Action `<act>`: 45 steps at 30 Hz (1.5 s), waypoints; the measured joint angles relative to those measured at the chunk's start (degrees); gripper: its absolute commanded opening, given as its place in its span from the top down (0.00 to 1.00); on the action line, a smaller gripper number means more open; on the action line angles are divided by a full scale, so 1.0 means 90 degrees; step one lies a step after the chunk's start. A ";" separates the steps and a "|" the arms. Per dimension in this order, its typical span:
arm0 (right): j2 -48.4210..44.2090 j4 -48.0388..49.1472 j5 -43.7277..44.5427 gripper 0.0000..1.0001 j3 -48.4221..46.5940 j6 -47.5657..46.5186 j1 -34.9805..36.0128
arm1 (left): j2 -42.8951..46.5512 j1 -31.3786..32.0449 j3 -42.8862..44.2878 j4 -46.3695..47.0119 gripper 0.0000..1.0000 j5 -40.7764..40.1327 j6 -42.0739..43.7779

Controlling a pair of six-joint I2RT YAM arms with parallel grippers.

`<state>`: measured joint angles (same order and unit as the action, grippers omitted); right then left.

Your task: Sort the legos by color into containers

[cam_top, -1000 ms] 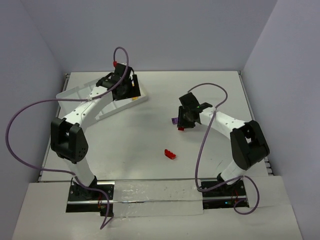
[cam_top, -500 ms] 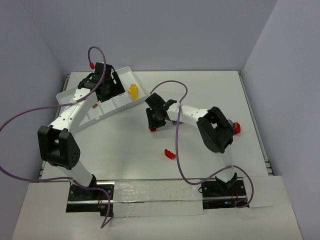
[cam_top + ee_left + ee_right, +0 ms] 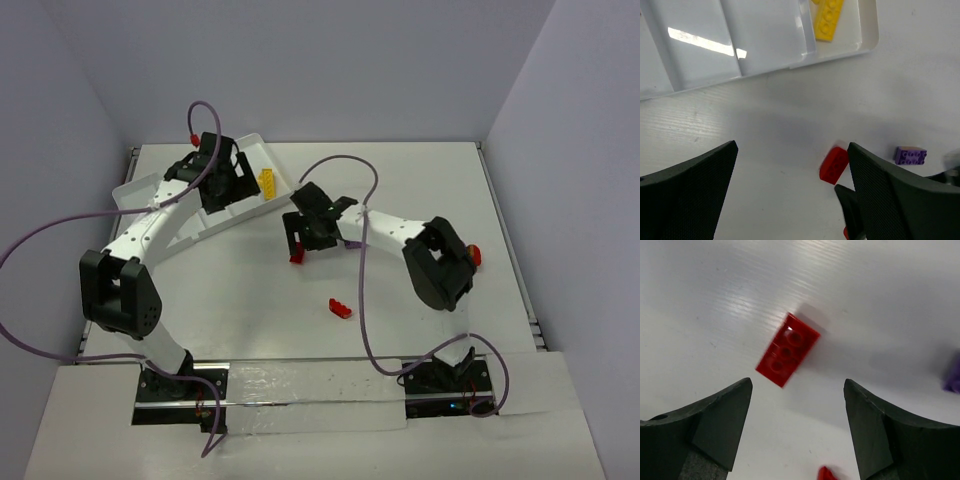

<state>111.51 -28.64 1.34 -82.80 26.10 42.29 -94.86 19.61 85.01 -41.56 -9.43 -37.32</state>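
Nearest, 6 o'clock: loose red lego [image 3: 340,308]. Beyond: right gripper [image 3: 797,385] wide open, empty, over second red lego [image 3: 788,350]; purple lego [image 3: 910,155] beside. Leave the red lego, just set down, and move right gripper away. Farthest, 10 o'clock: left gripper [image 3: 791,150] wide open, empty, by tray [image 3: 867,35] holding yellow lego [image 3: 829,20].

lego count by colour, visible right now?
Red: 2, red lego and second red lego
Purple: 1, purple lego
Yellow: 1, yellow lego in the tray; a possible second is cut off
Total: 4
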 measured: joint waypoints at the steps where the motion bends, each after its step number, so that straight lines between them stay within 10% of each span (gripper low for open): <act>1: -0.0299 0.0076 -0.0004 0.19 0.0246 0.0010 -0.0129 | -0.0019 0.0157 -0.0009 -0.0013 0.04 -0.0036 0.0003; 12: -0.3249 0.0083 0.0376 0.19 0.1922 0.0165 -0.2723 | -0.1264 0.1576 0.0026 -0.0024 0.04 0.0146 0.1073; 24: -0.3837 -0.0183 0.0285 0.19 0.2049 0.0165 -0.3080 | -0.2292 0.2248 0.0166 -0.0071 0.15 0.0048 0.1348; 31: -0.3837 -0.0228 0.0250 0.19 0.2049 0.0156 -0.3080 | -0.2589 0.2437 0.0168 0.0000 0.47 -0.0081 0.1232; 37: -0.3837 -0.0258 0.0231 0.18 0.2049 0.0158 -0.3080 | -0.2628 0.2420 0.0216 0.0002 0.99 -0.0467 0.1067; 45: -0.3837 -0.0260 0.0049 0.18 0.2049 0.0158 -0.3079 | -0.1449 0.0873 -0.0487 0.0182 1.00 -0.0430 0.0612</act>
<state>76.97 -30.98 1.78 -64.36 27.53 14.58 -107.91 27.47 80.62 -39.92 -13.30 -31.81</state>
